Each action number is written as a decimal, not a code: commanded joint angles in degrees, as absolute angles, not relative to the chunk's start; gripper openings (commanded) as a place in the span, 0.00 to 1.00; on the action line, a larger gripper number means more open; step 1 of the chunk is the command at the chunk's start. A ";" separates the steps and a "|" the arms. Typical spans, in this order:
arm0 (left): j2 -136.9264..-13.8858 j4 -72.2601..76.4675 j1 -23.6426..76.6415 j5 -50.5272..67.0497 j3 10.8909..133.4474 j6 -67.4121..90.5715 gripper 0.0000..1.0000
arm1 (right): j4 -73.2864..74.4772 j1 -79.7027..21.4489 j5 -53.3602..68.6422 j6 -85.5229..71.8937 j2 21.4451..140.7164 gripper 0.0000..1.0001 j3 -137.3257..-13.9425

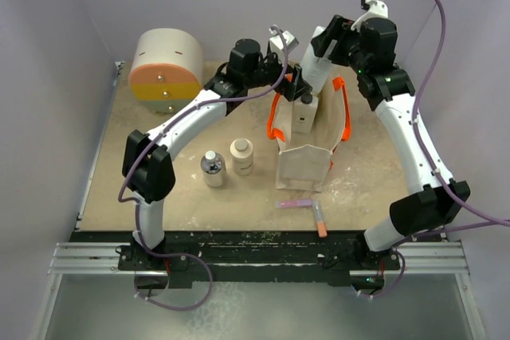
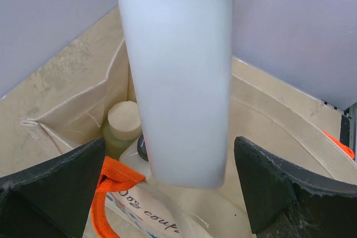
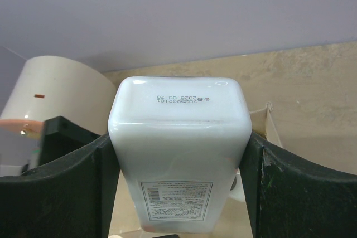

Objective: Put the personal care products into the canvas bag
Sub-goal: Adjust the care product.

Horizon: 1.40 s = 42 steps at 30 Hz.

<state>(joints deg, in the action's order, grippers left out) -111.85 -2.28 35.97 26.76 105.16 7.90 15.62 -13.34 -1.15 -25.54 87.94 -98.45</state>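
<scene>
The beige canvas bag (image 1: 305, 163) with orange handles stands mid-table. My right gripper (image 1: 325, 47) is shut on a white bottle (image 1: 316, 69), (image 3: 178, 154) and holds it over the bag's far end. In the right wrist view both fingers (image 3: 72, 188) press its sides. My left gripper (image 1: 298, 85), (image 2: 170, 193) is open around that same bottle (image 2: 178, 76), with a gap at each finger. Inside the bag sit a green bottle with a cream cap (image 2: 124, 121) and a white bottle with a black cap (image 1: 304, 113). A clear-grey bottle (image 1: 212, 169) and a cream jar (image 1: 241, 156) stand on the table to the bag's left.
A round cream, orange and yellow drawer box (image 1: 165, 70) stands at the back left. A pink tube (image 1: 293, 205) and a small orange-tipped item (image 1: 319, 220) lie near the front edge, in front of the bag. An orange handle (image 2: 106, 185) hangs just under my left finger.
</scene>
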 commanded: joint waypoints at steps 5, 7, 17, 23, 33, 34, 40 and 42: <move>-113.06 5.23 35.68 31.79 108.78 12.38 0.99 | 6.46 -12.60 3.64 -33.85 83.30 0.00 -101.45; -113.17 6.63 35.66 32.42 108.82 13.88 0.99 | 6.31 -12.66 3.81 -34.81 82.80 0.00 -100.57; -112.61 9.47 35.68 34.17 108.34 18.11 0.73 | 5.40 -12.65 4.94 -37.44 81.68 0.00 -98.07; -111.53 8.46 35.57 32.03 108.31 19.01 0.25 | 4.74 -12.56 4.96 -37.38 81.31 0.00 -96.36; -107.47 2.55 35.60 31.62 108.02 16.04 0.00 | 8.44 -9.30 6.45 -34.51 81.12 0.73 -94.98; -107.15 2.14 35.60 31.64 107.95 15.92 0.00 | 8.67 -8.85 7.09 -34.09 81.12 0.81 -94.93; -105.47 -1.08 35.60 30.44 107.95 17.07 0.00 | 9.47 -7.02 8.51 -30.44 80.46 1.00 -95.01; -104.87 -2.37 35.55 29.65 107.99 17.96 0.00 | 9.21 -6.88 8.65 -27.96 80.13 1.00 -95.05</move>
<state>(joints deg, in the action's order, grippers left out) -112.49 -6.98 35.99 30.50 106.02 16.97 13.15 -7.22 7.27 -32.95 83.22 -93.30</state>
